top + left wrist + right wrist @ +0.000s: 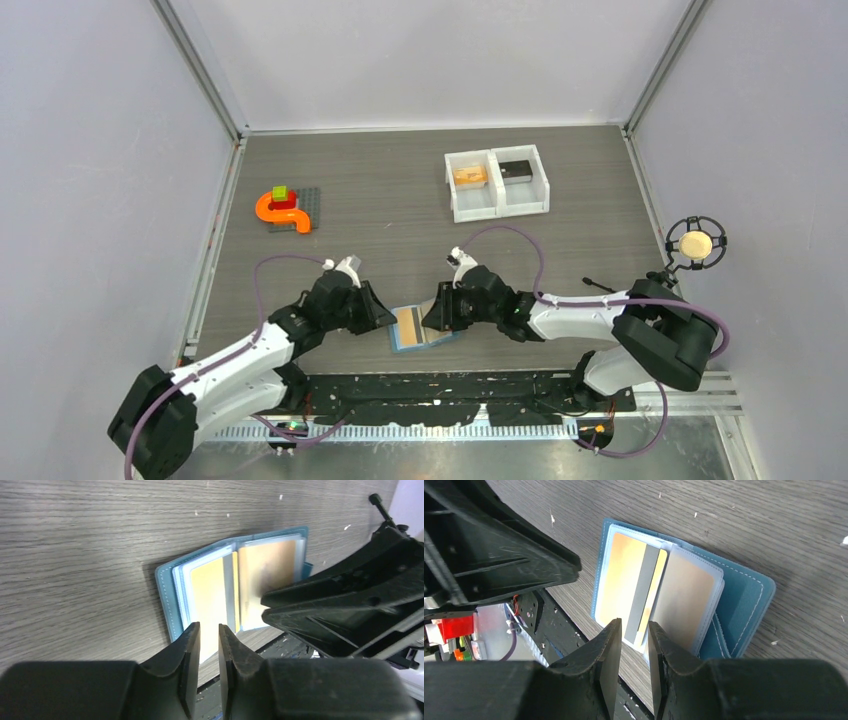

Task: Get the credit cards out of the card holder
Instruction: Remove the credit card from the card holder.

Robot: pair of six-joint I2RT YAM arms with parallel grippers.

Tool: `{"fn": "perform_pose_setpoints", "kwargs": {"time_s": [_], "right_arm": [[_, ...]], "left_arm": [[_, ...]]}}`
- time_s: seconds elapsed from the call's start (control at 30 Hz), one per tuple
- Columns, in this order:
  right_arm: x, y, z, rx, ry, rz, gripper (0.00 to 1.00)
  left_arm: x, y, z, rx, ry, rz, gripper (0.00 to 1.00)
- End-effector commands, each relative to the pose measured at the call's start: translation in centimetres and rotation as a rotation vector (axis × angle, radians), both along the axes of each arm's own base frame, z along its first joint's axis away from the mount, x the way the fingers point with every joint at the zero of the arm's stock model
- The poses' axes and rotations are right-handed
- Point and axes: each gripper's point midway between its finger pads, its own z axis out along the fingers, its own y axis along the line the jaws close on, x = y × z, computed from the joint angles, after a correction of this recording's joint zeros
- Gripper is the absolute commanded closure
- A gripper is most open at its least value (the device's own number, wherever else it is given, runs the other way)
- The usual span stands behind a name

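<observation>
Card holder (412,326) lies open and flat at the near edge of the table, right between the two sets of fingertips. The left gripper (209,627) is at its left page and the right gripper (634,627) is at its spine. Both have their jaws only narrowly parted, and neither is clamped on anything that I can make out.

Just ahead of the right fingertips a striped card (643,592) pokes out of its clear sleeve, its loose end lying in line with the gap. That looks like the one to go for. The way to do it well, I'd say, is to close on that free end only, clear of the sleeve lip, then draw it straight along the pocket. The left fingers should press the soft cover down so that it doesn't lift or fold shut.

An orange-yellow card (210,600) fills the sleeve ahead of the left fingertips, and a paler one sits in the next.

Far beyond the right gripper stands the white tray (497,212). It has an orange card (468,175) in its left compartment and a dark card (516,168) in its right.
</observation>
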Motion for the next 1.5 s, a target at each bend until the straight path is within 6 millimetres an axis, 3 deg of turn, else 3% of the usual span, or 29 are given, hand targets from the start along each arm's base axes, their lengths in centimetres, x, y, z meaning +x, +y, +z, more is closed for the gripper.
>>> {"fn": "perform_pose_setpoints", "kwargs": {"time_s": [0.0, 0.17, 0.37, 0.5, 0.87, 0.97, 1.17, 1.47], "right_arm": [[0.7, 1.6, 2.1, 0.080, -0.026, 0.005, 0.67], [1.0, 1.8, 1.7, 0.065, -0.018, -0.004, 0.67], [1.0, 1.4, -0.1, 0.010, 0.019, -0.021, 0.66], [1.0, 1.0, -1.2, -0.021, 0.041, -0.034, 0.66], [1.1, 1.0, -1.8, 0.011, 0.065, -0.052, 0.63], [1.3, 1.0, -1.5, 0.048, 0.062, -0.053, 0.67], [1.7, 0.6, -1.2, 0.109, 0.060, -0.072, 0.92], [1.8, -0.2, -0.4, 0.157, 0.055, -0.069, 0.95]], "left_arm": [[0.2, -0.7, -1.0, -0.017, -0.004, -0.024, 0.79], [0.2, -0.6, -2.6, 0.016, 0.025, -0.026, 0.82], [-0.2, 0.0, -4.3, 0.063, 0.063, -0.020, 0.83], [-0.4, 0.3, -4.7, 0.074, 0.073, -0.015, 0.83], [-0.5, 0.6, -5.2, 0.095, 0.083, -0.013, 0.82], [-0.6, 0.7, -5.3, 0.098, 0.086, -0.012, 0.82], [-0.6, 0.8, -5.5, 0.107, 0.089, -0.009, 0.82], [-0.9, 1.4, -6.3, 0.153, 0.121, -0.004, 0.82]]}}
